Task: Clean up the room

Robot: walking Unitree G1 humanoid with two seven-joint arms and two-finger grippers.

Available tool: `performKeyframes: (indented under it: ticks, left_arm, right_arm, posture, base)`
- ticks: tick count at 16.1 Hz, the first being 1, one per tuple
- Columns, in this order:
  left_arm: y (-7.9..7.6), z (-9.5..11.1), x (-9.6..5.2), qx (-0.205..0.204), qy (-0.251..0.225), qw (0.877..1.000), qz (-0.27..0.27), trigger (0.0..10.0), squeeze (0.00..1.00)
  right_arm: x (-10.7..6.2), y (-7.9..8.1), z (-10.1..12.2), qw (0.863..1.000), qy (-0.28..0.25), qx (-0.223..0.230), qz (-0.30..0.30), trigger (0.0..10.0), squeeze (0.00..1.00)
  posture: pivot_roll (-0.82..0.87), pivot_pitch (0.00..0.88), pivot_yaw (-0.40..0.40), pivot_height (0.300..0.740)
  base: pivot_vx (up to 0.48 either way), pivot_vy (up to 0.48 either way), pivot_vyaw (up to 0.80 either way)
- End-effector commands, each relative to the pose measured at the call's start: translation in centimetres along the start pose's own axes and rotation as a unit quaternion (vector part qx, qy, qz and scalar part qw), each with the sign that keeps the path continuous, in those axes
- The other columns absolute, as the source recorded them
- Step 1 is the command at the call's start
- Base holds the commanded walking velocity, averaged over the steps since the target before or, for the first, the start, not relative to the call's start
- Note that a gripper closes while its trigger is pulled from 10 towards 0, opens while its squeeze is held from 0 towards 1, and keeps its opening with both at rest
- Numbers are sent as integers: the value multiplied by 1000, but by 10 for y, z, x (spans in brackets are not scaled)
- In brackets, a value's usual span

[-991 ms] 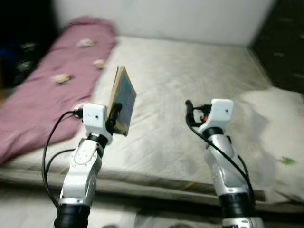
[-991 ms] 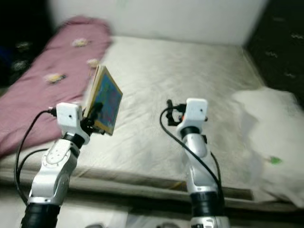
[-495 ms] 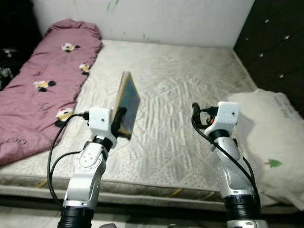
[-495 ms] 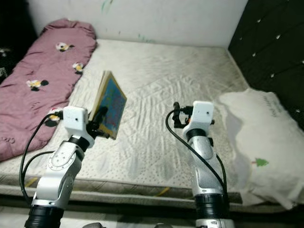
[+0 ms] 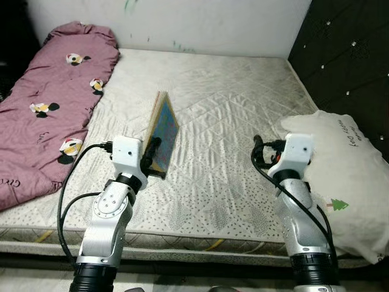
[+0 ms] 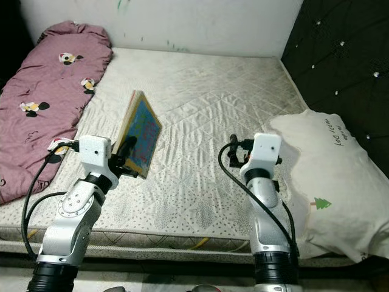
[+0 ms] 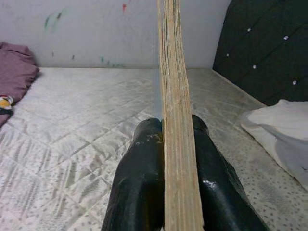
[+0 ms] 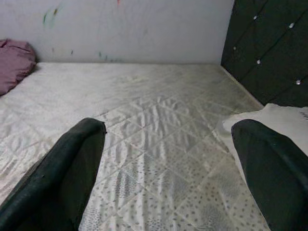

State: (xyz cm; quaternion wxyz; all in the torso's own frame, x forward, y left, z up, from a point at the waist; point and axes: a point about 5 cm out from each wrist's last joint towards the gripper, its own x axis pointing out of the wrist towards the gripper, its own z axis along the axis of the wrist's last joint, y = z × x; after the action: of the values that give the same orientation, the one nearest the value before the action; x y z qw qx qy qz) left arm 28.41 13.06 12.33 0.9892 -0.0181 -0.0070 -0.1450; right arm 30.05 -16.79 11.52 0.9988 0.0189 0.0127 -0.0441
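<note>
Facing bare mattress (image 5: 231, 121) | L tool (image 7: 166, 159) clamps book (image 5: 161, 131) | R tool (image 8: 168, 168) apart | pillow (image 5: 340, 176) rt

Thin book (image 5: 163, 132), blue cover, upright, possibly tilted, above mattress (image 5: 231, 121)

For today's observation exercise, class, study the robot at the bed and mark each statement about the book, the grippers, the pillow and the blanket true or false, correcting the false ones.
1. The left gripper is shut on the book. True.
2. The book lies flat on the mattress. False: it is held upright on its edge, above the mattress.
3. The right gripper is open and holds nothing. True.
4. The white pillow lies on the robot's left. False: it lies on the robot's right, by the dark headboard.
5. The pink blanket lies along the mattress's left side. True.
</note>
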Motion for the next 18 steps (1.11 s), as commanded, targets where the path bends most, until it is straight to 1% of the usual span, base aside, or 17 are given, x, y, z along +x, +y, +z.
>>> performKeyframes:
  ticks: [1, 2, 6, 8, 10, 11, 12, 14, 16, 17, 18]
  left_arm:
    - [-4, 11, 1, -1, -23, 1000, -7, 10000, 0]
    - [-5, 10, 1, -3, -22, 1000, -8, 10000, 0]
    - [-7, 9, 1, -7, -21, 1000, -8, 10000, 0]
    - [-5, 8, -1, -5, -20, 1000, -6, 10000, 0]
    - [-1, 6, -6, 1, -17, 1000, 6, 10000, 0]
    - [4, 4, -13, 4, -18, 999, 29, 10000, 0]
    - [8, 3, -18, 4, -21, 999, 45, 10000, 0]
    - [18, 4, -31, 17, -29, 996, 88, 10000, 0]
    - [22, 5, -41, 17, -32, 994, 107, 10000, 0]
    - [22, 4, -45, 17, -28, 993, 115, 10000, 0]
    - [20, 3, -46, 16, -27, 993, 112, 10000, 0]
  right_arm:
    - [-1, 0, 6, 1000, -11, -2, -2, 10000, 0]
    - [-1, 0, 6, 1000, -9, -3, -1, 10000, 0]
    - [2, -6, 8, 1000, -13, -9, -6, 10000, 0]
    - [-2, -8, 7, 1000, -11, -13, -6, 10000, 0]
    - [-12, -13, 3, 1000, -4, -18, -6, 10000, 0]
    - [-24, -18, -1, 1000, 6, -22, -5, 10000, 0]
    - [-30, -20, -3, 1000, 10, -23, -4, 10000, 0]
    - [-45, -23, -10, 999, 28, -25, 3, 10000, 0]
    - [-54, -25, -13, 999, 41, -28, 8, 10000, 0]
    - [-56, -25, -12, 999, 44, -24, 14, 10000, 0]
    - [-56, -25, -11, 998, 47, -24, 18, 10000, 0]
  posture:
    - [-34, 7, -39, 740]
    - [-36, 4, -41, 740]
    - [-41, 0, -46, 740]
    - [-41, 0, -46, 740]
    - [-42, 0, -48, 740]
    - [-45, 0, -48, 740]
    - [-46, 0, -49, 740]
    - [-45, 1, -50, 740]
    - [-38, 5, -57, 740]
    - [-38, 3, -58, 740]
    - [-36, 2, -59, 740]
  base:
    - [0, -480, 0]
    - [0, -480, 0]
    - [0, -480, -423]
    - [0, -480, 0]
    - [0, -480, 0]
    - [0, 0, 0]
    - [0, 0, 0]
    - [0, 0, 0]
    - [0, 0, 0]
    - [0, 0, 0]
    - [0, 0, 0]
